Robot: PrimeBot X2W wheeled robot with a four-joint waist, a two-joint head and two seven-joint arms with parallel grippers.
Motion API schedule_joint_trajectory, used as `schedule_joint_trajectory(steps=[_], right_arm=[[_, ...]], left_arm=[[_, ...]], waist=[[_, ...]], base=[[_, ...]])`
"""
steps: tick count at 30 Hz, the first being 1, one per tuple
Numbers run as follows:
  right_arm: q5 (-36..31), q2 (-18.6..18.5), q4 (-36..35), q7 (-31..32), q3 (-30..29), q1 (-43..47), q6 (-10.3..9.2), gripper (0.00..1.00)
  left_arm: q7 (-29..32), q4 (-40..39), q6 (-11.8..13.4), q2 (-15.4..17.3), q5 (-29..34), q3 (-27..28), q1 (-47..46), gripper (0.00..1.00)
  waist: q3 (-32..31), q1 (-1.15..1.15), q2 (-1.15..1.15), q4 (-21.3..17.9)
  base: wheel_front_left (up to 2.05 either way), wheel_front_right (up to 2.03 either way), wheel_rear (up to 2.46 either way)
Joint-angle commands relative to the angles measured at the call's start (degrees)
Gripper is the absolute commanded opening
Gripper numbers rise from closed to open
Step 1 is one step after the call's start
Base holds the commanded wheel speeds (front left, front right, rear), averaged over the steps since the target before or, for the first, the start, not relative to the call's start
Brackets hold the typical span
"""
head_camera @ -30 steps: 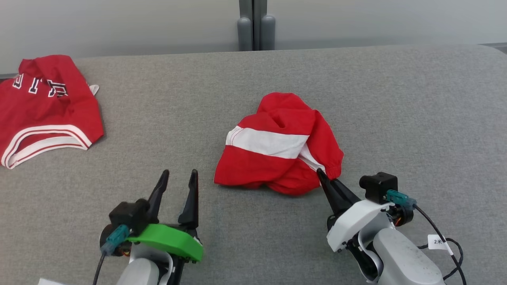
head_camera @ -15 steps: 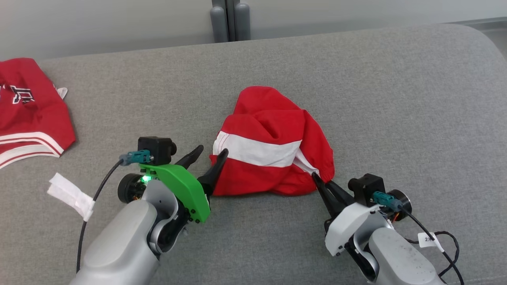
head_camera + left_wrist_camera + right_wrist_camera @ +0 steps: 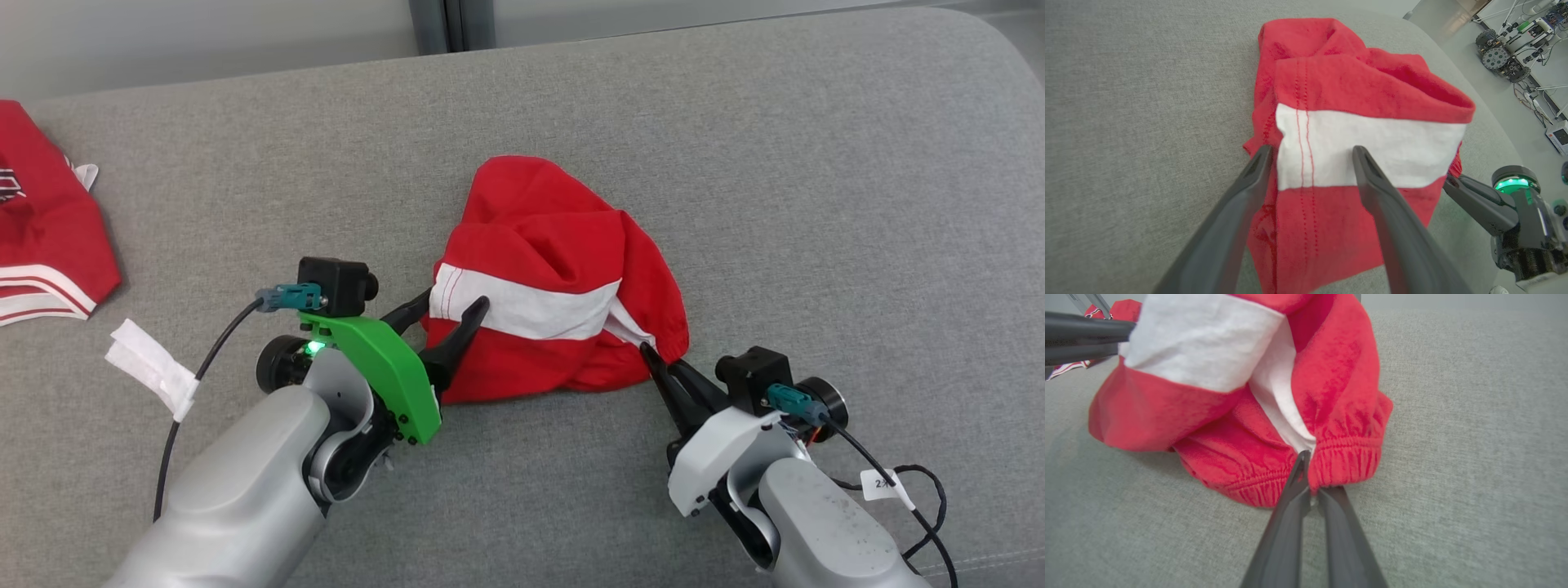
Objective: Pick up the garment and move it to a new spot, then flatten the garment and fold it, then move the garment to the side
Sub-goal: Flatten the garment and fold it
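Note:
The garment point(image 3: 555, 269) is red with a white band and lies crumpled in the middle of the grey padded surface point(image 3: 816, 204). My left gripper point(image 3: 453, 300) is open, one finger on each side of the garment's near left corner. In the left wrist view the left gripper point(image 3: 1311, 149) frames the white band's stitched end on the garment point(image 3: 1372, 85). My right gripper point(image 3: 649, 351) is shut on the gathered elastic hem at the near right. In the right wrist view the right gripper point(image 3: 1309, 473) pinches that hem of the garment point(image 3: 1339, 396).
Another red garment with white trim point(image 3: 41, 237) lies at the far left edge. A white tag point(image 3: 151, 367) hangs on the left arm's cable. The surface's rounded corner point(image 3: 1012, 49) is at the far right, with floor and equipment point(image 3: 1506, 53) beyond.
My left arm has reached forward from near the front edge until its open fingers straddle the garment's left corner. The head camera has shifted. The right gripper stays shut on the hem.

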Motion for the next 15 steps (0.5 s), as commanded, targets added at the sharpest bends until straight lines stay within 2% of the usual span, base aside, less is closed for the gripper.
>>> schedule_joint_trajectory(steps=[1, 8, 15], right_arm=[[-0.22, -0.25, -0.21, -0.10, -0.28, -0.50, -0.06, 0.00], [-0.34, -0.24, -0.38, -0.10, -0.79, -0.04, -0.06, 0.00], [0.03, -0.24, -0.57, -0.10, -0.67, 0.07, -0.06, 0.00]], left_arm=[[-0.83, -0.68, -0.19, 0.66, -1.02, -0.61, -1.25, 1.00], [-4.91, -3.49, -0.19, 2.81, -3.06, -4.96, -3.05, 1.00], [-5.91, -4.65, -0.19, 4.08, -4.36, -9.37, -3.91, 1.00]], waist=[[0.15, 0.00, 0.00, 0.03], [0.33, 0.00, 0.00, 0.45], [0.47, 0.00, 0.00, 0.64]], base=[[0.00, 0.00, 0.00], [0.00, 0.00, 0.00], [0.00, 0.00, 0.00]])
